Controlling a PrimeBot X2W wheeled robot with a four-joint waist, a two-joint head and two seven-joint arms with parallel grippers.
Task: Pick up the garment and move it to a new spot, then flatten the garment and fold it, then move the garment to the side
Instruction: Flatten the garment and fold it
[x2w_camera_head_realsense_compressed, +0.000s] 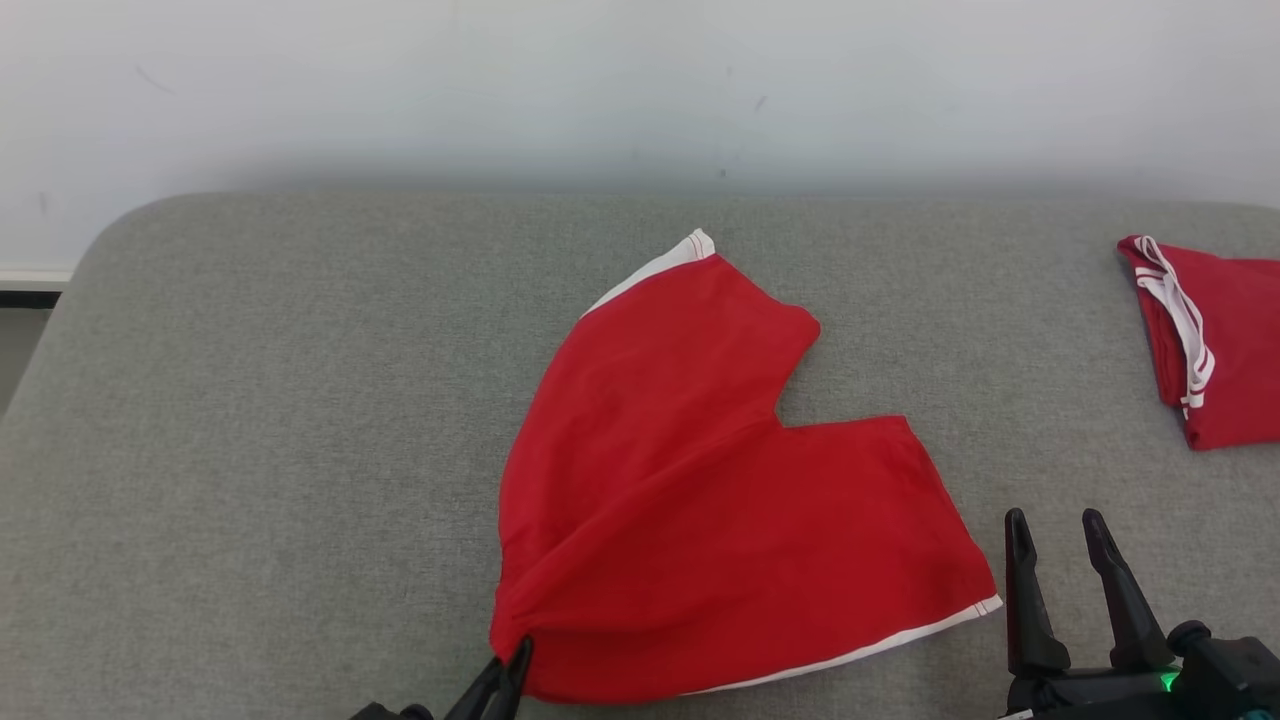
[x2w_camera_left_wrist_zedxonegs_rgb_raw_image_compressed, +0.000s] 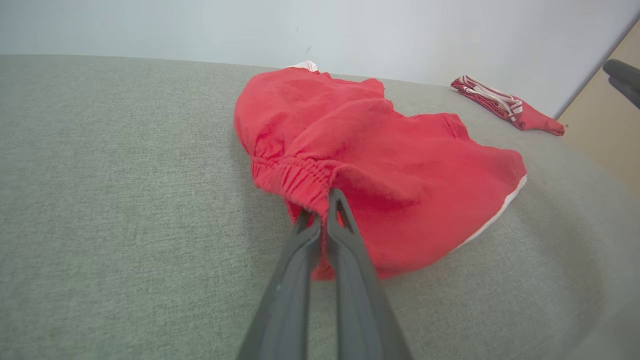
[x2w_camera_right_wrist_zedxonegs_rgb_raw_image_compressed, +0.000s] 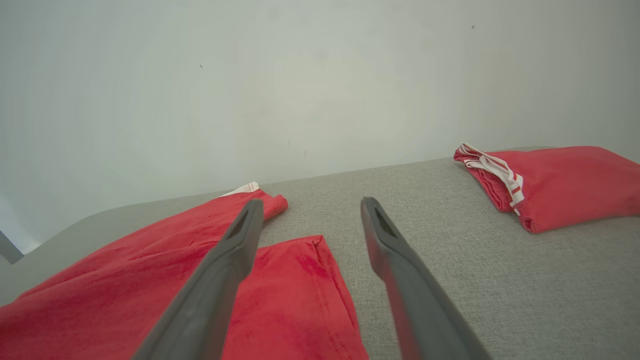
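Plainly, the left gripper (x2w_camera_head_realsense_compressed: 518, 652) clamps the red shorts (x2w_camera_head_realsense_compressed: 700, 480) at six o'clock, jaws closed; right gripper (x2w_camera_head_realsense_compressed: 1054, 520) at four o'clock, jaws apart.

Grey fabric worktop (x2w_camera_head_realsense_compressed: 250, 450), corners rounded. Carries red shorts (x2w_camera_head_realsense_compressed: 680, 500) spread between the left fingers (x2w_camera_head_realsense_compressed: 508, 682) and right fingers (x2w_camera_head_realsense_compressed: 1024, 590); carries a folded red garment (x2w_camera_head_realsense_compressed: 1225, 350) beyond the right fingers, well apart.

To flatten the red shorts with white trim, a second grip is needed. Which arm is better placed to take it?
Right, probably. The right gripper is open and free beside the red shorts with white trim, close to their hem; the left gripper is shut on the gathered waistband.
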